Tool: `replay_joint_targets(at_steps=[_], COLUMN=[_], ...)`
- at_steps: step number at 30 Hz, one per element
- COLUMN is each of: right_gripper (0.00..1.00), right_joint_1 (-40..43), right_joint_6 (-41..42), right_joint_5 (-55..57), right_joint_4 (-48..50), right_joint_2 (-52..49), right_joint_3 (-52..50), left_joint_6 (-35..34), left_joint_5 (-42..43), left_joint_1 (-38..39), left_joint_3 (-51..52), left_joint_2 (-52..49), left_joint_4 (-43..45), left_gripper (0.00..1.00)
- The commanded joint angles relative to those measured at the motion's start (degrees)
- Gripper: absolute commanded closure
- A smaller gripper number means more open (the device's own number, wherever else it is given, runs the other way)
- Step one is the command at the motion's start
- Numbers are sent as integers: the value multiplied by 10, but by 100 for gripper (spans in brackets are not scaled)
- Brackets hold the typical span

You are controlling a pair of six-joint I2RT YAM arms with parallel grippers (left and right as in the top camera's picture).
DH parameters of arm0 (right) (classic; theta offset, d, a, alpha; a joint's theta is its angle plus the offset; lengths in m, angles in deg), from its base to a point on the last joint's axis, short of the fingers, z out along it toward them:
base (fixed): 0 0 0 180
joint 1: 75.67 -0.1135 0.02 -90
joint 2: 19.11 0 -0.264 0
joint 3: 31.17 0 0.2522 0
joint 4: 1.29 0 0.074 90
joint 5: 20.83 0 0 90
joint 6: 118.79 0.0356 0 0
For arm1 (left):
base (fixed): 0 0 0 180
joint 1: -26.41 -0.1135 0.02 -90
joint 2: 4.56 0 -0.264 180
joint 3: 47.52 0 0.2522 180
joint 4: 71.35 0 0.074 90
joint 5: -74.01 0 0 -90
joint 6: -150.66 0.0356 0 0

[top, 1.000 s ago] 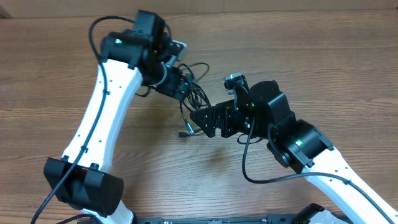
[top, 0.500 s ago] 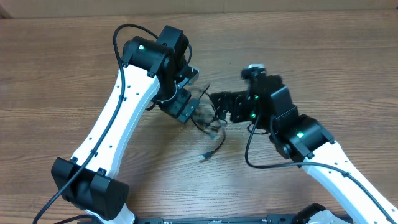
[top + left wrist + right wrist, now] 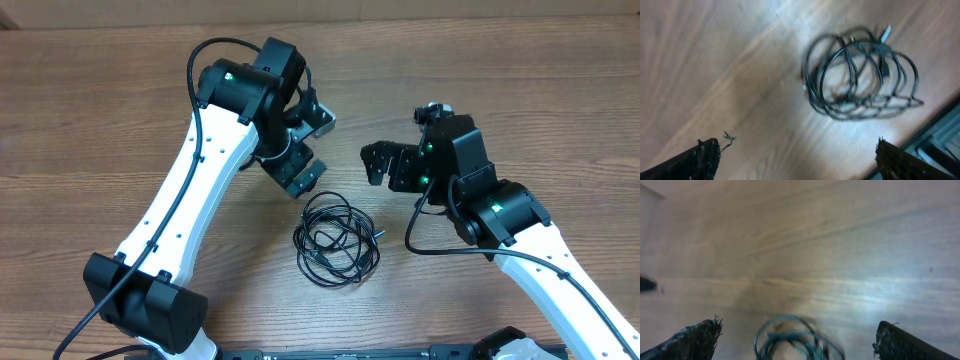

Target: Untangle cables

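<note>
- Fingers (image 3: 303, 178) of the left gripper (image 3: 311, 150) stand wide apart above bare wood and hold nothing. The right gripper (image 3: 385, 165) is likewise spread and empty, so neither tool constrains the cords.
- Wooden table (image 3: 90, 110): flat support on which the work lies, so single loops can be seen and picked.
- Left arm (image 3: 180, 200) and right arm (image 3: 560, 270): both reach in from the near edge with wrists raised on either side of the work, a stance suited to drawing strands in opposite directions.
- Cables (image 3: 335, 240): thin black cords in a loose, overlapping coil on the table, near both grippers but touching neither. Judged not yet untangled.
- Silver-tipped connector (image 3: 885, 34): free end at the coil's rim and a likely first grasp point.
</note>
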Motion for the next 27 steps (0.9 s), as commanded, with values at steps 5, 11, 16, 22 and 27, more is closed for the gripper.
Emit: replay_joint_targets(at_steps=[5,11,16,22,27], right_gripper=[0,0,0,0,0], right_joint_1=[1,-8,-40,-87,-127], right_joint_6=[6,6,6,6,6], right_joint_5=[-80,-143,-142,-126,-118], right_joint_4=[-53,-77,-87,-85,-85], right_joint_2=[-1,-1,-7,-23,-62], right_joint_3=[16,12,12,12,12], left_joint_6=[-110,-203,-247,-247,-246], left_joint_5=[-55,-96,-89,-55,-56], left_joint_1=[2,-19,-74,-115,-117], left_joint_3=[-10,-10,-10,-10,-10], left_joint_2=[10,10,10,10,10], left_joint_4=[76,117,125,125,131], left_gripper=[0,0,0,0,0])
